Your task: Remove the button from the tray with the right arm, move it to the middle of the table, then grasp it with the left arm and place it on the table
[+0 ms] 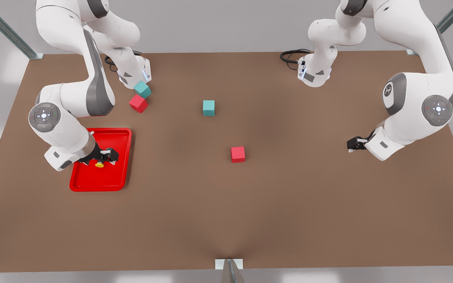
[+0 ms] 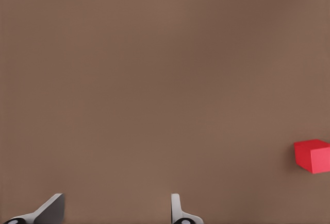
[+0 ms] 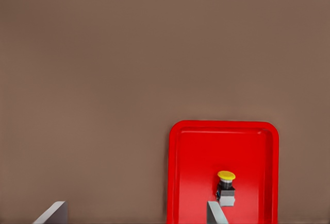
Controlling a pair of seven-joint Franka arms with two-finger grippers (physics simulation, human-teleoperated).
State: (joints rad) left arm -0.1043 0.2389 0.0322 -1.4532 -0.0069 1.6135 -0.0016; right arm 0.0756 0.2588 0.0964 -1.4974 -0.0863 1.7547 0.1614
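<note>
The button (image 1: 99, 164) lies on its side inside the tray (image 1: 120, 173), its yellow cap toward the front, on the tray floor near the middle. The right gripper (image 1: 108, 156) hangs over the tray just beside the button, its fingers (image 3: 216, 213) spread wide — one tip close to the button's base, nothing held. The left gripper (image 1: 353, 144) waits well away from the tray, over bare table (image 1: 289, 204), its fingers (image 2: 178, 211) also apart and empty. Between the tray and that gripper lies a red cube (image 1: 238, 154); a teal cube (image 1: 208, 107) lies beyond it — two more cubes (image 1: 140, 97) sit behind the tray.
</note>
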